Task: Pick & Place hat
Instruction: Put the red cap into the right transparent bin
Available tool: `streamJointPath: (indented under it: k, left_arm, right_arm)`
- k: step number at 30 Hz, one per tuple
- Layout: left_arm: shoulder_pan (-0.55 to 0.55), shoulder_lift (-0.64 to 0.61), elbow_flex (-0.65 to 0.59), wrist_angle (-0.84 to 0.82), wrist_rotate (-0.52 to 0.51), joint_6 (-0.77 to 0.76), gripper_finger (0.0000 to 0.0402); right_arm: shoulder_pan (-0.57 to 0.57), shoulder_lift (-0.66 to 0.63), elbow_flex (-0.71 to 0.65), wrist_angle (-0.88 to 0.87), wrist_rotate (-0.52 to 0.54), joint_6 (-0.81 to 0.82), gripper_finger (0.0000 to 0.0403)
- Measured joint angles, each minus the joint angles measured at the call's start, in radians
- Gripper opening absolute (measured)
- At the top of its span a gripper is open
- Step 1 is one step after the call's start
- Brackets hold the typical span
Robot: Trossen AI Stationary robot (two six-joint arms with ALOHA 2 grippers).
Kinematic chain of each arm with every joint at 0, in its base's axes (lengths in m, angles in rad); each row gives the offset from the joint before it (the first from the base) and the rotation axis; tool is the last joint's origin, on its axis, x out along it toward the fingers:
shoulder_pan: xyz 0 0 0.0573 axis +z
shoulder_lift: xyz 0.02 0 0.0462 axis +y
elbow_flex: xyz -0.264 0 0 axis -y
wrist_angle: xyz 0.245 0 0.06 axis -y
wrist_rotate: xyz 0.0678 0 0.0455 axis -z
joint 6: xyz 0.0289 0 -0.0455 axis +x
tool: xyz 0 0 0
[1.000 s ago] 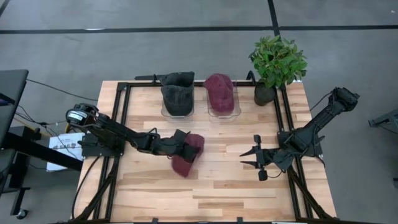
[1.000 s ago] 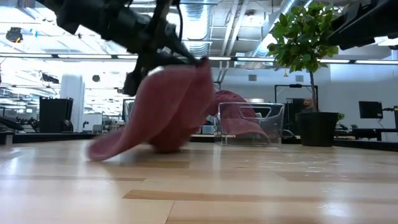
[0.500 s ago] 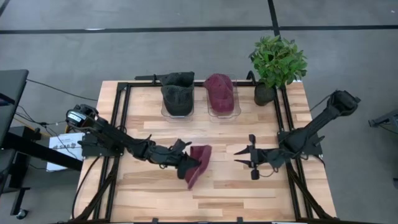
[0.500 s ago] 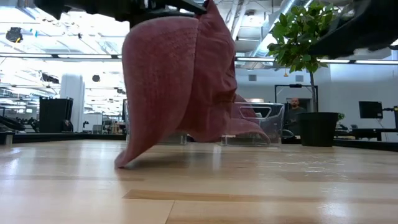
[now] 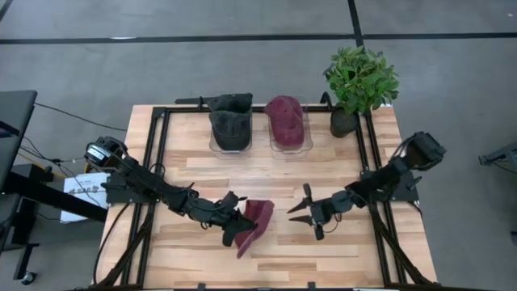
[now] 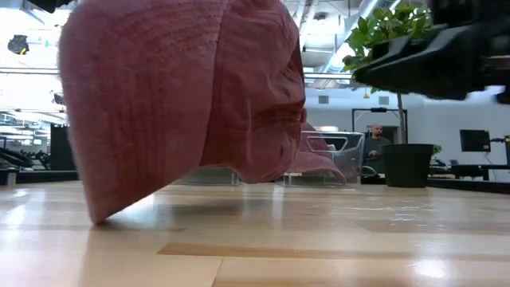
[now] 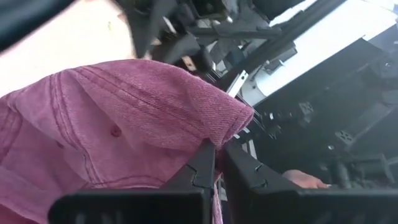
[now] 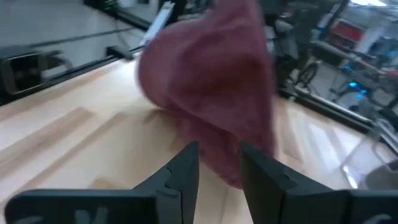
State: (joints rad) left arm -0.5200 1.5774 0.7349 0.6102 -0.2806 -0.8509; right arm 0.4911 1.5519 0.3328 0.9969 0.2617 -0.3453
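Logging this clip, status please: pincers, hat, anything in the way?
Left pincer shut on the red hat, hat hanging, tip on table. Right pincer open, facing the hat, apart from it. Nothing between them.

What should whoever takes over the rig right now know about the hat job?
Left end effector: shut on the maroon hat, held up near the table's front middle.
Right end effector: open, empty, just right of that hat, pointing at it.
Second maroon hat and dark hat sit in clear bins at the back.
Done: hat picked up.
Left: placing it, possibly via a handover.
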Motion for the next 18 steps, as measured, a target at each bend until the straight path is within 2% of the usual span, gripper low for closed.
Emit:
streamJointPath:
  k: [4,7,10,18]
  left_arm:
    - [-0.026,-0.001,0.0,0.0,0.0,0.003,0.0017]
    - [-0.042,-0.001,0.0,0.0,0.0,0.009,0.0017]
    - [-0.056,-0.001,0.0,0.0,-0.001,0.024,0.0016]
    - [-0.072,-0.001,0.0,0.0,-0.003,0.035,0.0017]
  right_arm:
    - [-0.046,0.087,0.003,0.115,-0.003,0.007,0.0102]
    - [-0.07,0.136,0.03,0.121,-0.01,0.006,0.0102]
    - [-0.097,0.172,0.07,0.119,-0.066,0.005,0.011]
    - [-0.16,0.228,0.166,0.062,-0.235,-0.048,0.0173]
